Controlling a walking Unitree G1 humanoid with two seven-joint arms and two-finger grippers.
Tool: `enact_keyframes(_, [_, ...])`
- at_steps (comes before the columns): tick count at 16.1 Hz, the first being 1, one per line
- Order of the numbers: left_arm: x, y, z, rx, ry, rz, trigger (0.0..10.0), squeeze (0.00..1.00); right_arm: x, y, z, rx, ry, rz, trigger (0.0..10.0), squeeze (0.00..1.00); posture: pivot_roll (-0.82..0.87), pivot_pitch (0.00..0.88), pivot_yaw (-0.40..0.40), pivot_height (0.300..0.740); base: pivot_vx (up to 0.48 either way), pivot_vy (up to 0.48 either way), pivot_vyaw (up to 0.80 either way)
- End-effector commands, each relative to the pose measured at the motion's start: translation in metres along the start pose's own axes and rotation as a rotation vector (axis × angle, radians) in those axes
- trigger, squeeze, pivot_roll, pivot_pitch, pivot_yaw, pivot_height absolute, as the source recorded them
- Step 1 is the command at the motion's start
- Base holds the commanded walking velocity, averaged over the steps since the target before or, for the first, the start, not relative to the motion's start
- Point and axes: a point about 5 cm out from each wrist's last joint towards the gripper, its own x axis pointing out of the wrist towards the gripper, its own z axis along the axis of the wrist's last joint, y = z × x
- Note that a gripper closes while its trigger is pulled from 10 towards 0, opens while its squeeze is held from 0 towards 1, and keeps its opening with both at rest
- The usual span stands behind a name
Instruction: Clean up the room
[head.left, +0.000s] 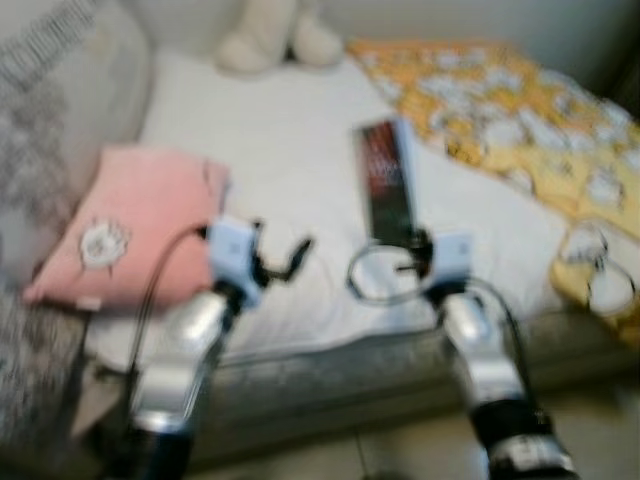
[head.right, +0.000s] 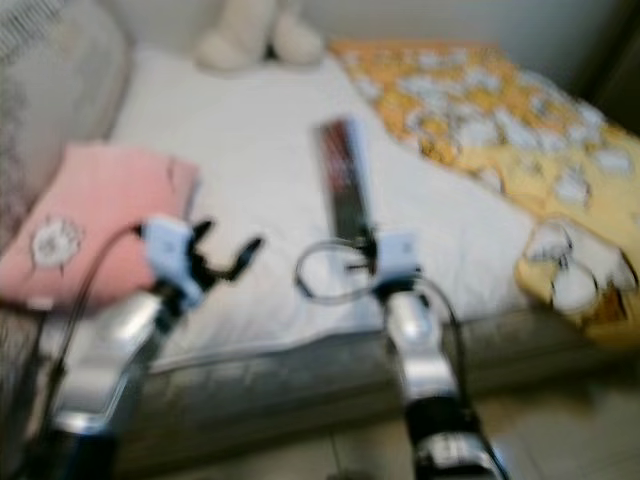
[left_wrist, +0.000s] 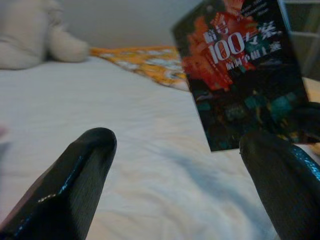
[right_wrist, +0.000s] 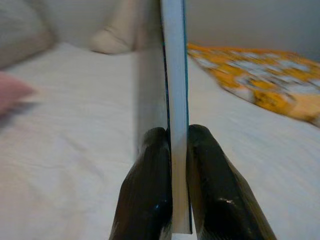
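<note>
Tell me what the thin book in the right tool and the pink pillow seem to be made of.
The thin dark book with red cover art looks like paper with a glossy printed cover and a pale page edge. The pink square pillow looks like soft matte fabric, probably cotton.

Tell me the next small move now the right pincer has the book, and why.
Probably carry the book off, as it is already clear of the bed. The right pincer clamps its edge, holding it upright above the sheet; the left pincer is open beside it, holding nothing.

Silver arms, black cables, black two-finger left tool (head.left: 300, 250), right tool (right_wrist: 172, 165).
</note>
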Motion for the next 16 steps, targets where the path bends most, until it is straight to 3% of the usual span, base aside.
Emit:
enact_keyframes(1, [-0.002,0.009,0.002,0.036,0.009,0.038,10.0,0.00,0.007,0.003,0.015,-0.016,-0.067,0.007,0.0,0.00,0.05,0.000,-0.031,0.719,0.000,0.000,-0.58])
enact_keyframes(5, [-0.001,0.011,0.006,0.009,-0.026,0.072,10.0,0.00,0.009,0.006,0.016,-0.007,-0.072,0.013,0.0,0.00,0.05,0.000,-0.030,0.719,0.210,0.000,0.00])
enact_keyframes(8, [-0.002,0.011,0.004,-0.066,-0.024,0.115,10.0,0.00,0.012,0.009,0.018,0.001,-0.077,0.028,0.0,0.00,0.05,0.000,-0.031,0.719,0.130,0.400,0.00])
enact_keyframes(13, [0.001,0.005,0.004,-0.023,-0.013,0.094,10.0,0.00,0.020,0.008,0.022,0.034,-0.060,0.038,0.0,0.00,0.06,0.000,-0.028,0.719,0.000,0.467,0.00])
enact_keyframes(16, [0.002,0.007,0.008,-0.017,-0.023,0.102,10.0,0.00,0.035,0.010,0.029,0.132,-0.030,0.050,0.0,0.00,0.06,0.000,-0.019,0.719,0.000,0.150,0.00])
